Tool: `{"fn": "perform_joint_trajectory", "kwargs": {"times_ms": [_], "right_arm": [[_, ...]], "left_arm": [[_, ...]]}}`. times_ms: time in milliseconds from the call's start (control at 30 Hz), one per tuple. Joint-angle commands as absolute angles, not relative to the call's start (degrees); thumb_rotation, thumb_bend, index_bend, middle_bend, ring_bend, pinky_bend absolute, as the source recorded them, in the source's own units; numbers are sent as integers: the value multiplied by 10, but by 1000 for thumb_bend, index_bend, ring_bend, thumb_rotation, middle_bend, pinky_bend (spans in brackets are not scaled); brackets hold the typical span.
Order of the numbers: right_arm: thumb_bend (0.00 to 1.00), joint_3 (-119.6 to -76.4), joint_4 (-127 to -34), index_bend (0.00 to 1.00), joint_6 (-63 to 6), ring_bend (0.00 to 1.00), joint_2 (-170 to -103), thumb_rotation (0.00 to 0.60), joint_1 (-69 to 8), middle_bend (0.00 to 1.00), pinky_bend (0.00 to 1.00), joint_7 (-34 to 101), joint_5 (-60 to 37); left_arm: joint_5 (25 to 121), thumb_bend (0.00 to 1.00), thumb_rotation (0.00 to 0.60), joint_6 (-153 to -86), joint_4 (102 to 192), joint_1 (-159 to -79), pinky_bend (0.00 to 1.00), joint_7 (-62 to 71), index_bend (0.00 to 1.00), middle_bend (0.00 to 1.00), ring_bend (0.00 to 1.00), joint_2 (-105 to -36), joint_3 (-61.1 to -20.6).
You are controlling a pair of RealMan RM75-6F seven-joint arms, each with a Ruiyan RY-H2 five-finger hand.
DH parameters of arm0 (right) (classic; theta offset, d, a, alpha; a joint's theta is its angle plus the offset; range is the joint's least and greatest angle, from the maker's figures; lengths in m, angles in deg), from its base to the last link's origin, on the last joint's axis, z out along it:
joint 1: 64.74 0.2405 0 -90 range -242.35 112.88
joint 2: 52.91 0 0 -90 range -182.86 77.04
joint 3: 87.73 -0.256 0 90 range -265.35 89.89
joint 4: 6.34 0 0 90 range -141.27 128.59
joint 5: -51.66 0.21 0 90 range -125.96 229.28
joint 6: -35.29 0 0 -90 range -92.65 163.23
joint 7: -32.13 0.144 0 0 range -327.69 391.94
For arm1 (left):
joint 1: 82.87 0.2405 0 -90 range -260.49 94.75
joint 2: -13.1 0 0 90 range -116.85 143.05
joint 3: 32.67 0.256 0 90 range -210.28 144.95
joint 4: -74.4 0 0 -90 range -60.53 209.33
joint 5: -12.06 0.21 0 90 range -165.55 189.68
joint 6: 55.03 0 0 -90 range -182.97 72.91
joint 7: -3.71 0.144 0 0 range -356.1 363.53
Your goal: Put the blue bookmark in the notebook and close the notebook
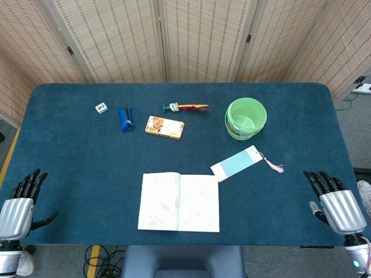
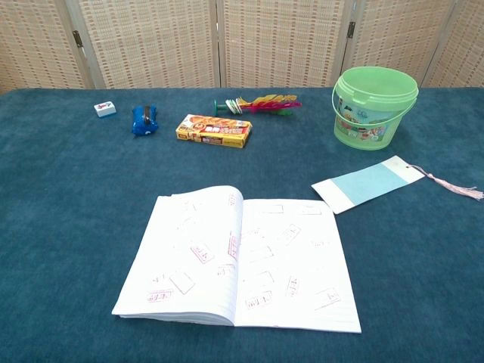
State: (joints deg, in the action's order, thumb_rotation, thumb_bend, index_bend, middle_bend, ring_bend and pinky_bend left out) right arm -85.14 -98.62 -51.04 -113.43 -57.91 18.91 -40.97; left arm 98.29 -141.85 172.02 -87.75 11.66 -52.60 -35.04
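Two robot hands hover at the near tabletop (image 1: 69, 174) corners, left robot hand (image 1: 20, 202) & right robot hand (image 1: 335, 202), both w/ fingers spread, holding nothing. Notebook (image 2: 242, 261) lies open at near centre. Blue bookmark (image 2: 370, 184) lies flat just beyond its right page, touching it, tassel pointing right, in front of the green bucket (image 2: 374, 106)

Blue-covered table (image 1: 75, 168), open notebook (image 1: 179, 202), blue bookmark (image 1: 235, 163), green bucket (image 1: 246, 119), small box (image 1: 164, 127)
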Motion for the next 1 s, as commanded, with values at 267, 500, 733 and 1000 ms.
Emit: {"fn": "perform_joint_trajectory", "kwargs": {"times_ms": [267, 500, 733, 1000], "right_arm": [[288, -867, -993, 111, -487, 150, -1132, 600, -563, 219, 281, 183, -411], [226, -888, -1029, 17, -379, 151, -1125, 600, -508, 179, 281, 146, -365], [223, -908, -1015, 17, -261, 151, -1163, 600, -425, 179, 282, 132, -349], [221, -938, -954, 32, -135, 109, -1229, 600, -338, 132, 281, 73, -266]], "left_arm": [[977, 195, 600, -1418, 1722, -876, 163, 112, 47, 0, 77, -521, -352], [974, 195, 600, -1418, 1727, -877, 163, 109, 47, 0, 77, -519, -357], [972, 195, 600, -1421, 1721, -870, 163, 102, 47, 0, 77, -518, -351], [966, 195, 600, -1418, 1711, -867, 163, 88, 46, 0, 77, -518, -351]]}}
